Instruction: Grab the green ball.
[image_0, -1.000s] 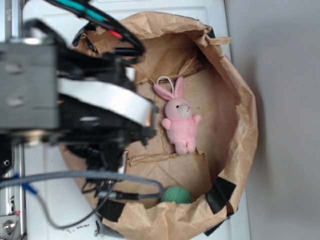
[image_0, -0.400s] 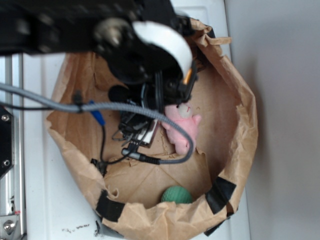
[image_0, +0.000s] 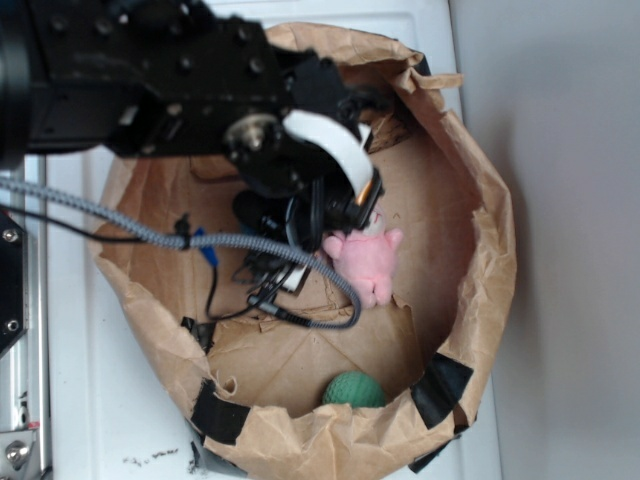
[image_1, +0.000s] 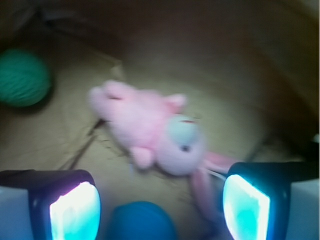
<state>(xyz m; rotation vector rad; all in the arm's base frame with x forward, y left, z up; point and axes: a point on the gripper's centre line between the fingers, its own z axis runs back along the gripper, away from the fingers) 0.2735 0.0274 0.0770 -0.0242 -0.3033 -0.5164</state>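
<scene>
The green ball (image_0: 352, 389) lies on the floor of the brown paper bag (image_0: 480, 250), at its near rim. In the wrist view the green ball (image_1: 22, 77) sits at the upper left, far from the jaws. My gripper (image_1: 160, 205) is open and empty, its two glowing pads (image_1: 75, 212) wide apart. It hangs over the bag's middle, above a blue ball (image_1: 142, 222) and the head of a pink toy rabbit (image_1: 155, 130). In the exterior view the arm (image_0: 290, 150) hides the gripper and the blue ball.
The pink rabbit (image_0: 365, 262) lies in the middle of the bag, partly under the arm. Grey and black cables (image_0: 230, 245) hang into the bag. The bag's crumpled walls stand all round, with black tape (image_0: 440, 385) at the near corner.
The arm has swung from the bag's left side to over its middle and then lowered a little, now covering the rabbit's head. The green ball has not moved.
</scene>
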